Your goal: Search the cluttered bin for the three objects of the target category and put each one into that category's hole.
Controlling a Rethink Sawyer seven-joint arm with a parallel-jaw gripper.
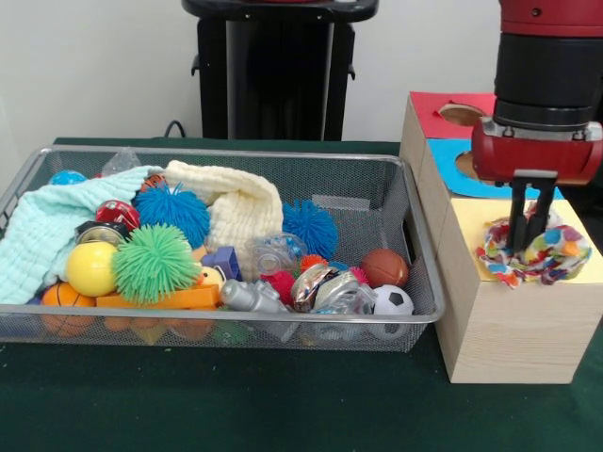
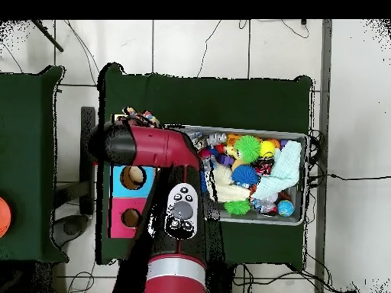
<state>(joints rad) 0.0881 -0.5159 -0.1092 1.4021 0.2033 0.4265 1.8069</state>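
My gripper (image 1: 528, 243) hangs over the yellow top (image 1: 466, 226) of the wooden sorting box at the right. Its two fingers stand close together, shut on a multicoloured rag toy (image 1: 556, 256) that rests on the yellow surface and hides the hole there. In the overhead view the arm covers the gripper, and only the rag toy (image 2: 141, 117) peeks out beside it. The wire mesh bin (image 1: 236, 155) at the left holds a green spiky ball (image 1: 155, 262), two blue spiky balls (image 1: 174, 212) (image 1: 309, 226), a yellow ball (image 1: 90, 268), a small soccer ball (image 1: 392, 301) and a brown ball (image 1: 384, 267).
Behind the yellow section lie the box's blue section (image 1: 443, 155) and red section (image 1: 429, 108), each with a round hole. A cream cloth (image 1: 240, 202) and a mint cloth (image 1: 47, 231) drape over the bin's clutter. An orange block (image 1: 160, 299) lies near the front wall.
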